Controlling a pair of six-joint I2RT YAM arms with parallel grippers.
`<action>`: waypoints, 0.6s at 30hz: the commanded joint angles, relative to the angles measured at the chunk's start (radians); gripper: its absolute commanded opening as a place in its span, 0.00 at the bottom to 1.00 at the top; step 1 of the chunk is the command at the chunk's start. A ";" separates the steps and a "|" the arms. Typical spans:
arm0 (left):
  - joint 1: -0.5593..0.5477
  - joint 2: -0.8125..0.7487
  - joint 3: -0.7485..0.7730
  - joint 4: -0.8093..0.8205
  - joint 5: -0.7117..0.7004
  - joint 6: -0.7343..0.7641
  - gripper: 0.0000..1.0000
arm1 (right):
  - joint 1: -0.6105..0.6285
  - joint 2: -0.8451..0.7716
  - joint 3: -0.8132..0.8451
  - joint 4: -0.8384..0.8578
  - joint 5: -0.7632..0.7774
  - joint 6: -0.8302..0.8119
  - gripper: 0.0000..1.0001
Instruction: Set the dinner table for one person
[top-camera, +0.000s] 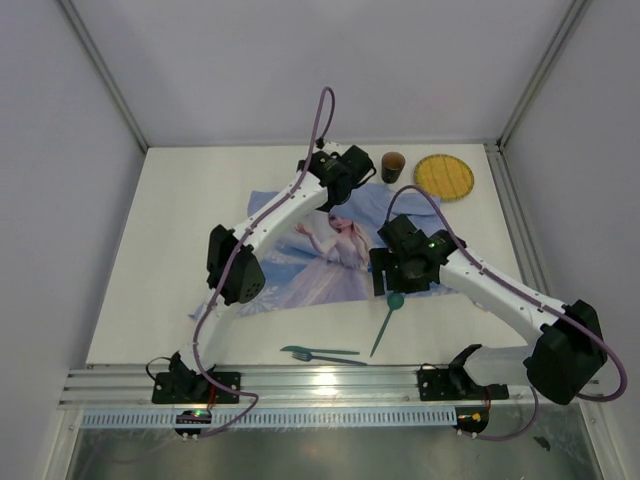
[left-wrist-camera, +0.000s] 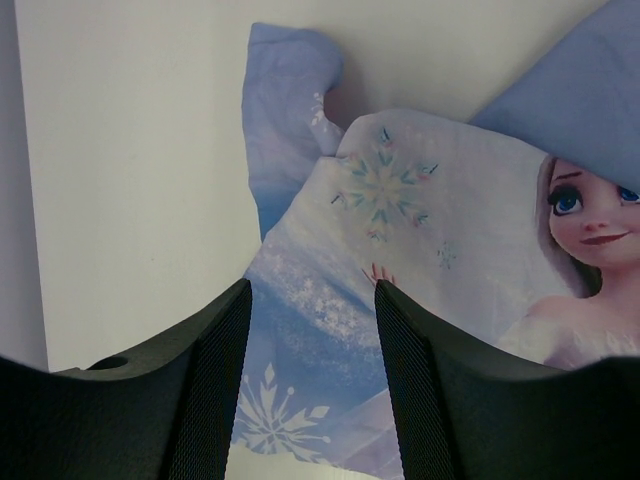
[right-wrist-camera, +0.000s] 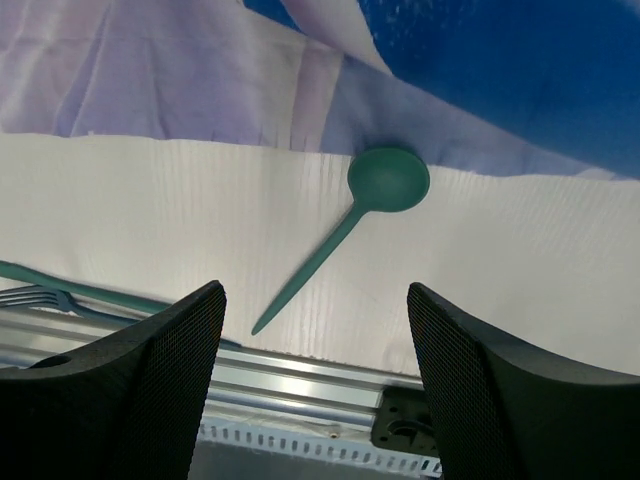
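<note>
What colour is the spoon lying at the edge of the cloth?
The spoon is teal green, clearest in the right wrist view.

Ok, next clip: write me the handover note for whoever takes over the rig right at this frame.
Left gripper: open, empty, fingers above the Elsa cloth.
Right gripper: open, empty, above the teal spoon, which lies on the dinner table at the cloth's near edge.
Teal fork and a second teal utensil lie by the near rail.
Brown cup and yellow plate stand far right, beyond the cloth.
Done: cloth down, though partly folded over.
Left: flatten it, then probably place plate, cup, cutlery.
</note>
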 joint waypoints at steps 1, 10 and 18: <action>0.002 -0.013 0.022 -0.036 0.004 -0.026 0.55 | 0.023 0.020 -0.044 0.016 -0.022 0.180 0.77; 0.002 -0.050 -0.063 -0.021 0.031 -0.017 0.54 | 0.098 -0.114 -0.178 0.001 0.030 0.687 0.77; 0.002 -0.088 -0.107 0.008 0.117 -0.022 0.52 | 0.293 -0.067 -0.183 -0.053 0.182 0.975 0.77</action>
